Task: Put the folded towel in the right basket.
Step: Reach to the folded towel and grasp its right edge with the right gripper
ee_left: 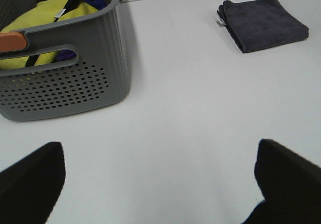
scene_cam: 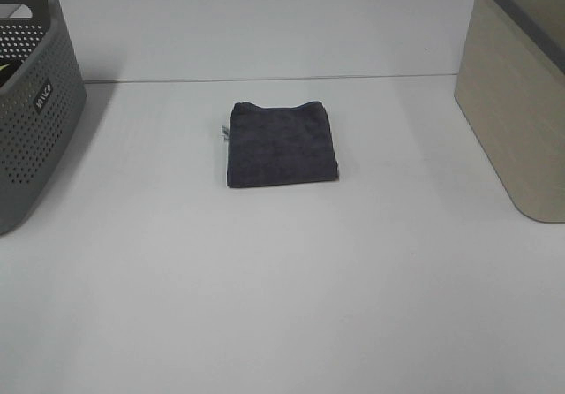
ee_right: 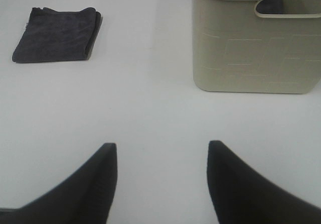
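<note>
A beige plastic basket (scene_cam: 516, 111) stands at the white table's (scene_cam: 282, 314) right edge and a grey perforated basket (scene_cam: 35, 129) at its left, with the dark grey folded towel (scene_cam: 281, 145) lying flat and near-square midway between. The right gripper (ee_right: 161, 153) and left gripper (ee_left: 160, 151) both hang with jaws apart, well short of it. The right, nearer its basket, seems better placed.

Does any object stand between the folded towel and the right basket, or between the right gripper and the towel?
Nothing visible does. Only bare table lies between the folded towel and the beige right basket, and between the open right gripper and the towel.
</note>
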You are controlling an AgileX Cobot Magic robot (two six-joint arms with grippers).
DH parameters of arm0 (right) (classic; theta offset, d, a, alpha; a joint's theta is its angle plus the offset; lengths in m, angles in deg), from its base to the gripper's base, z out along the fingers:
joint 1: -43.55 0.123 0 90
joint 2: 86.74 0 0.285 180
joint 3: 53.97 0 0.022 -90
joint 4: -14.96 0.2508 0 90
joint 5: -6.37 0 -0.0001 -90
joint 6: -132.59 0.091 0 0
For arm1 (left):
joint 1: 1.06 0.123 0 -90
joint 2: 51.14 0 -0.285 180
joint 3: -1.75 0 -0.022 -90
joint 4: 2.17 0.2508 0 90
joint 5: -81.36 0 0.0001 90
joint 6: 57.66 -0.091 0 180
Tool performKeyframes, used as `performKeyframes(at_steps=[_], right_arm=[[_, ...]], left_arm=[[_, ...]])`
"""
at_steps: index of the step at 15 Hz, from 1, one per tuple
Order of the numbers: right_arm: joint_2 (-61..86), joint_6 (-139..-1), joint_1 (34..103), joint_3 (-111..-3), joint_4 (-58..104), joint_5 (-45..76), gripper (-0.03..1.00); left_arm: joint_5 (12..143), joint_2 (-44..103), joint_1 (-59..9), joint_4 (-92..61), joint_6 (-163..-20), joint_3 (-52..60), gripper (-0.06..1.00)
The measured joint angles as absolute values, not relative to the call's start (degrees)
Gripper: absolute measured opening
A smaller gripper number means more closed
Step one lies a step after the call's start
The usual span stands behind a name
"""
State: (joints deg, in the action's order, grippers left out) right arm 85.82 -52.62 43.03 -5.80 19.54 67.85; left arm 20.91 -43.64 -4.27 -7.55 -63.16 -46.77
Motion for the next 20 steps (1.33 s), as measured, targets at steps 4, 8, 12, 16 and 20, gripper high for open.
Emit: performKeyframes(at_steps=[4,8,12,16,20], right_arm=[[85.8,-52.6,43.0,-5.8,19.5,67.9,0.53],[85.8,-52.6,43.0,-5.8,19.5,67.9,0.53],[85.8,-52.6,43.0,-5.8,19.5,67.9,0.53],[85.8,-52.6,43.0,-5.8,19.5,67.9,0.53],[85.8,-52.6,43.0,-5.8,19.5,67.9,0.53]], left_arm=[[20.9,-43.6,-4.3,-7.6,-63.2,-46.8,0.98],[20.9,-43.6,-4.3,-7.6,-63.2,-46.8,0.98],[20.9,-43.6,-4.3,-7.6,-63.2,-46.8,0.98],[20.9,-43.6,-4.3,-7.6,-63.2,-46.8,0.98],[20.9,-43.6,-4.3,-7.6,-63.2,-46.8,0.98]])
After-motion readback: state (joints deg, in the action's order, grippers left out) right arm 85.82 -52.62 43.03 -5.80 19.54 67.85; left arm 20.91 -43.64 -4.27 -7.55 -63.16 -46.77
